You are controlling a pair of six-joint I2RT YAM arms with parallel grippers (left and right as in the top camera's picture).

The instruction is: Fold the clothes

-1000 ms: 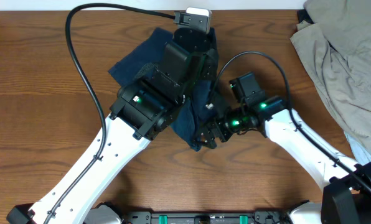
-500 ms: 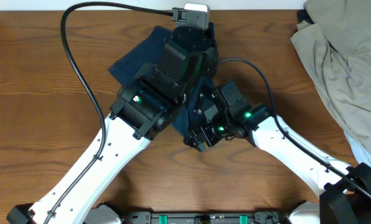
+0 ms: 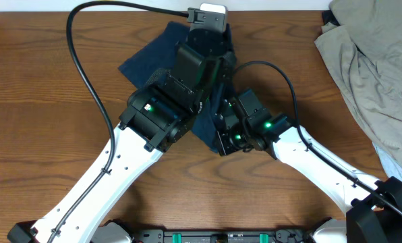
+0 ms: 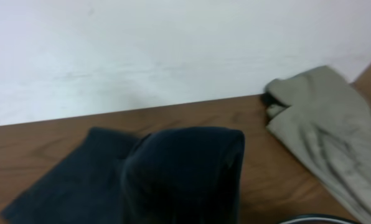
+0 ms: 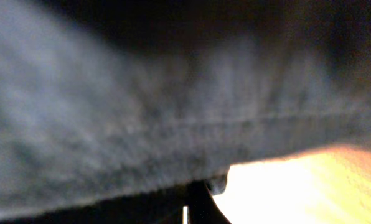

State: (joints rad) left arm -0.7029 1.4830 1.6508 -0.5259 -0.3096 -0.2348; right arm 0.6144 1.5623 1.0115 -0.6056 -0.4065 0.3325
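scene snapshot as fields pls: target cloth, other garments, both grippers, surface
target: dark navy blue cloth, held up over mid-table by the left gripper, mostly covered by both arms
left gripper: holding the cloth up; wrist view shows fabric humped in front, jaws hidden
right gripper: at the cloth's near edge; wrist view filled by blurred fabric, jaws not readable
other: crumpled grey-green garment, apart from the cloth, at the table's right edge
surface: brown wooden table
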